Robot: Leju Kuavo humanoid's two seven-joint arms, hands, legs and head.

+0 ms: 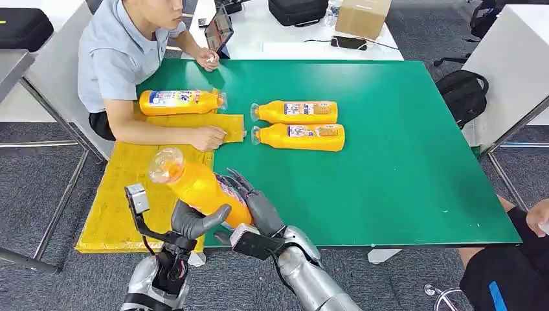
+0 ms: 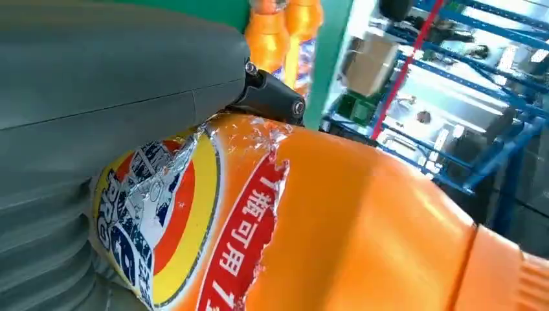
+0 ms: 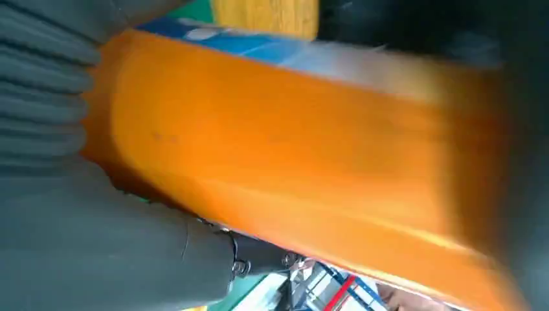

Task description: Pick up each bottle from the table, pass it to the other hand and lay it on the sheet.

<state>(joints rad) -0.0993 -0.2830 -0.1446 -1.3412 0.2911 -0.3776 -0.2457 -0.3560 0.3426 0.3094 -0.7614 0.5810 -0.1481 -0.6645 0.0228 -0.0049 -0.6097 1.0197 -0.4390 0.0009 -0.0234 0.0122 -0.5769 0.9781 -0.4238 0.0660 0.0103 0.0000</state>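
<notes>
The held bottle (image 1: 197, 188) was smooth orange plastic, rounded, with a clear cap and a glossy printed label, tilted with its cap toward 10 o'clock over the near edge of the surface (image 1: 401, 181). Both robot hands were on it: the left robot hand (image 1: 194, 221) had its thick grey thumb curled across the body, and the right robot hand (image 1: 249, 201) had its dark fingers open alongside its base end. At 12 o'clock a like bottle (image 1: 181, 102) lay flat on the yellow sheet (image 1: 123, 194), which looked coarse and draped off the surface's left edge. Two more bottles (image 1: 298, 124) lay side by side at 1 o'clock on the matte green surface. A person's hand (image 1: 208, 137) rested on the sheet.
</notes>
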